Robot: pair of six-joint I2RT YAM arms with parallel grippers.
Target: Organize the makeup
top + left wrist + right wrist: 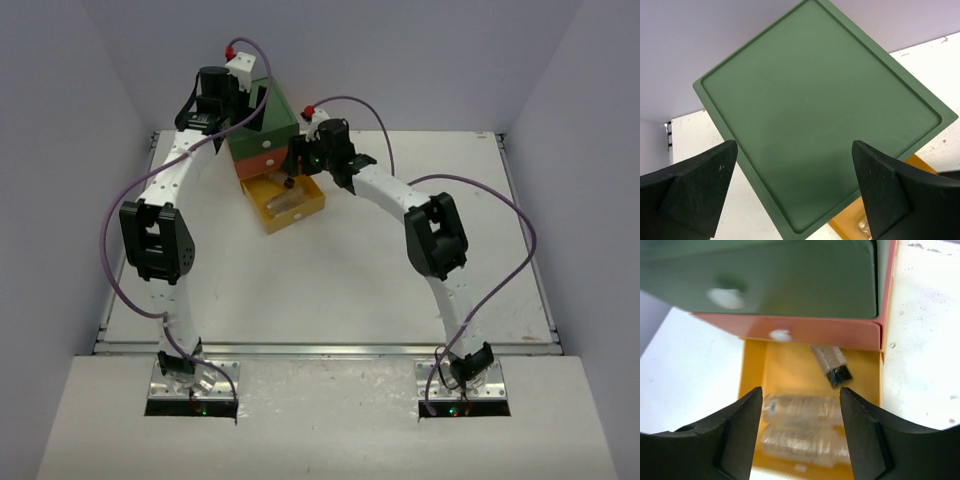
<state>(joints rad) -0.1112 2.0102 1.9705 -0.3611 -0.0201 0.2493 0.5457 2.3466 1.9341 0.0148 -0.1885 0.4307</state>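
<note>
Right, the makeup you can see is already in the pulled-out yellow drawer (785, 365) at the bottom of the drawer chest (815, 115). Two clear jars (802, 410) lie on their sides, touching each other. A smaller black-capped jar (830, 365) lies at an angle behind them, its far end tucked under the orange drawer front (815, 330).

Your right gripper (800, 390) hovers over the drawer with its fingers spread wide and holding nothing. Your left gripper (794, 144) hangs above the chest's green top, also spread and empty.

The jars look light, hard and smooth, so expect them to roll and slip. If you lift one, close across the middle of its body, square to its length. With the small jar, the exposed cap end looks like the only reachable hold.
</note>
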